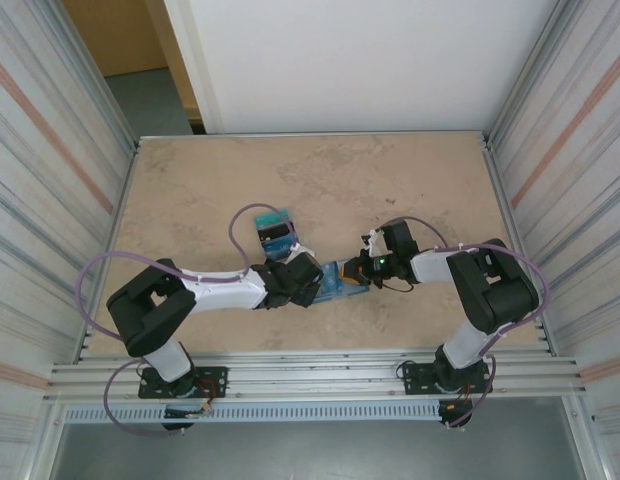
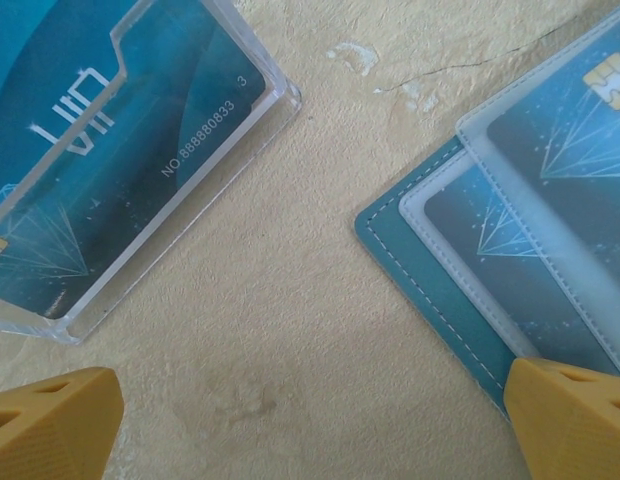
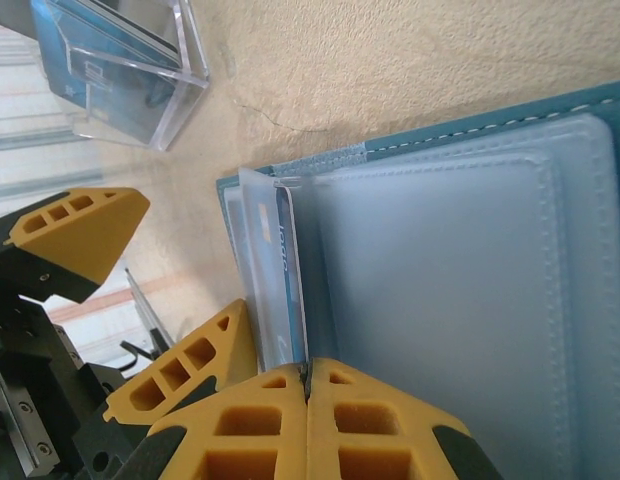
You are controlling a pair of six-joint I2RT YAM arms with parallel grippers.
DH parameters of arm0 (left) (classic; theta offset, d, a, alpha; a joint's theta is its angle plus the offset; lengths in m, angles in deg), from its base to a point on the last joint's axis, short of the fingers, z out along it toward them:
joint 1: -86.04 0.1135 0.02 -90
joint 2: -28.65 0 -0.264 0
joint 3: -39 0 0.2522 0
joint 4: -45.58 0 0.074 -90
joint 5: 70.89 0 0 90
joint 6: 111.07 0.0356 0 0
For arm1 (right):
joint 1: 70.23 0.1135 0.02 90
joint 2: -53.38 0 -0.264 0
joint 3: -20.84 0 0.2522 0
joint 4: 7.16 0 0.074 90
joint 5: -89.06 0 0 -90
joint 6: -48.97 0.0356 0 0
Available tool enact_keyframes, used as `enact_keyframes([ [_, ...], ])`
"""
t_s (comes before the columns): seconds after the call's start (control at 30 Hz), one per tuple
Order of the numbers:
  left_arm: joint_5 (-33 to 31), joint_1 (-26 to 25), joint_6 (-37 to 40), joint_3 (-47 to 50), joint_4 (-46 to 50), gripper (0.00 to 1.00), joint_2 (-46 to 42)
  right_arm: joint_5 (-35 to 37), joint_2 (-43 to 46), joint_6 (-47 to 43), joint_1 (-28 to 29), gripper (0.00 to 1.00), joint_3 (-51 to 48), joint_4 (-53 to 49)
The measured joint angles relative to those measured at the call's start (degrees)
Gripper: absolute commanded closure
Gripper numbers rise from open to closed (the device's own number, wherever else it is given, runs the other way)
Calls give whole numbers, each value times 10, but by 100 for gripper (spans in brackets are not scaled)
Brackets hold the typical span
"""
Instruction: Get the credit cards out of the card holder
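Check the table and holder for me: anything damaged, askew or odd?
The tabletop has a hairline crack and a pale chip near the card holder corner. Otherwise nothing stands out: one card is pinched in the shut right pincer, as the job needs.

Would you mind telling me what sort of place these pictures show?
Probably a robot test cell: a beige tabletop fenced by striped side walls, with the left arm and right arm bolted to an aluminium rail at its near edge.

Card holder (image 2: 430, 270) cropped at right edge, clear case (image 2: 275, 97) cropped at left, card (image 3: 288, 270) end hidden within right gripper (image 3: 308, 375)
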Motion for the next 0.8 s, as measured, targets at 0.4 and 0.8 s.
enact_keyframes([
  [0.4, 2, 4, 29, -46, -1, 1, 0, 0, 0, -10, 0, 96, 0, -5],
  [0.8, 11, 16, 44, -71, -10, 1, 56, 0, 0, -10, 0, 96, 0, -9],
])
